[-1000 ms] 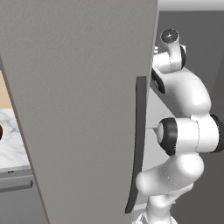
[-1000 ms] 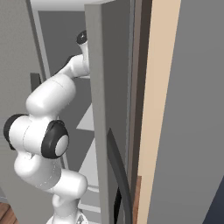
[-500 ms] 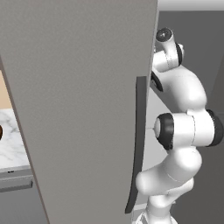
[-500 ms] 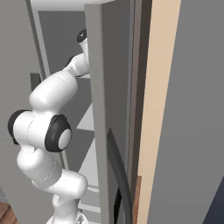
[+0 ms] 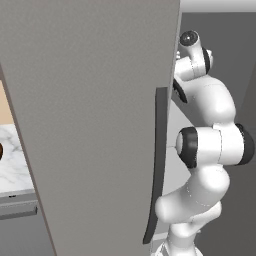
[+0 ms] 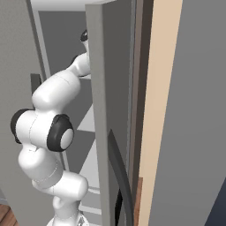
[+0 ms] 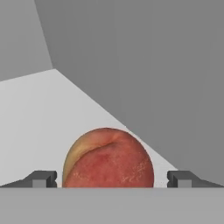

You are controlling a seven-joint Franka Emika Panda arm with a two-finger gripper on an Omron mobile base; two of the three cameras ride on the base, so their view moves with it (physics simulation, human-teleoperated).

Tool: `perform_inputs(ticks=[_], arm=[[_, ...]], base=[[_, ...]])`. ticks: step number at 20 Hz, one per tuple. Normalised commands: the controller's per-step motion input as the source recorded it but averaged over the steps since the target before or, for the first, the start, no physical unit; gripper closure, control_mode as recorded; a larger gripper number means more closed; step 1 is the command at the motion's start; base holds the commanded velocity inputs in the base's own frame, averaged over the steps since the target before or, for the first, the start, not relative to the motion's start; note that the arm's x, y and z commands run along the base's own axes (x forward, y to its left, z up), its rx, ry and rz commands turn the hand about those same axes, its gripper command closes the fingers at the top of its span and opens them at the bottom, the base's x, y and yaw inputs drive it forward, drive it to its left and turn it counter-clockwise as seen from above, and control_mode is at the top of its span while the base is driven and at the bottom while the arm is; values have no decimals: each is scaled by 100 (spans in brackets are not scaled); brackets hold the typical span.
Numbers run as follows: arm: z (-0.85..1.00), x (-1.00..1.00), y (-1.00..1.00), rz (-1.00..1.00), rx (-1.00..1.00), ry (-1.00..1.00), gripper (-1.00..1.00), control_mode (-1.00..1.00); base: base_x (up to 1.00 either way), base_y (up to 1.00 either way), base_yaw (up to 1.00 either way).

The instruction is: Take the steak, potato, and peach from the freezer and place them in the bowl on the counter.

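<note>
1. At 9 to 12 o'clock in the left base view, the freezer point(image 5: 95, 115): its wide flat grey door swung open, dark vertical handle point(image 5: 156, 165) along the door's edge near 3 o'clock.
2. Arm point(image 5: 210, 150): white with dark joints, rising at 5 o'clock in the left base view and reaching up past the door edge into the freezer. In the right base view it climbs from 7 o'clock toward 11, passing behind the second door's edge.
3. Counter point(image 5: 14, 165): white marble with grey veins, a strip at 9 o'clock in the left base view, grey cabinet front below it.
4. Shelf point(image 7: 39, 118): pale grey, flat, inside the freezer; grey walls meet behind it, seen from the hand.
5. Peach point(image 7: 108, 158): red with a yellowish blush on its upper left, sitting on the shelf at 6 o'clock in the hand view, close by the wall.
6. Gripper point(image 7: 112, 179): jaws spread wide, one tip at 7 o'clock, the other at 5 o'clock, the peach between them. Neither tip touches it; nothing held.
</note>
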Motion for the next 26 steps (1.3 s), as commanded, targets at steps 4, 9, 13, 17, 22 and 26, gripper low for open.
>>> perform_inputs(ticks=[4, 9, 13, 17, 22, 26], arm=[[0, 0, -10, -1, 0, 1, -100, -100], [0, 0, -2, -1, 0, 0, 100, -100], [0, 0, 0, 0, 0, 0, 100, -100], [0, 0, 0, 0, 0, 0, 100, -100], [0, -6, 0, 1, 0, 0, 100, -100], [0, -21, 0, 8, 0, -2, 100, -100]], base=[[0, 0, 0], [0, 0, 0], [0, 0, 0], [0, 0, 0], [0, 0, 0], [0, 0, 0]])
